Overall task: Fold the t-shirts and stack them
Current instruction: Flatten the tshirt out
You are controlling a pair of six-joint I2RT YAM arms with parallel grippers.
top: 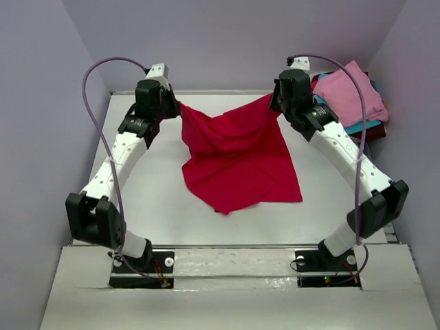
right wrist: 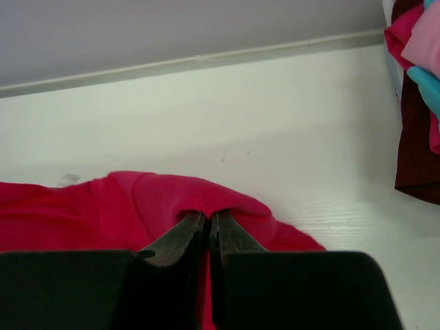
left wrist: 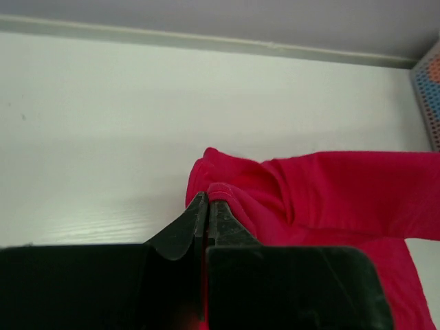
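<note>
Crimson t-shirt point(top: 237, 158) hangs near the far edge of the tabletop point(top: 158, 199), its lower part draped flat. Left pincer point(left wrist: 206, 201) and right pincer point(right wrist: 208, 217) each clamp one upper corner.

Top view won't show you the tips of the left pincer point(left wrist: 207, 206) or right pincer point(right wrist: 210, 223), since the wrist housings sit over them. The crimson t-shirt point(top: 237, 155) is too bunched to pick out sleeves or collar. The right wrist view's edge chops the pink t-shirt point(right wrist: 425, 38), teal t-shirt point(right wrist: 426, 86) and maroon t-shirt point(right wrist: 417, 151) into slivers. That blurry grid thing point(left wrist: 430, 96) is also cut off (can't tell what it is).
</note>
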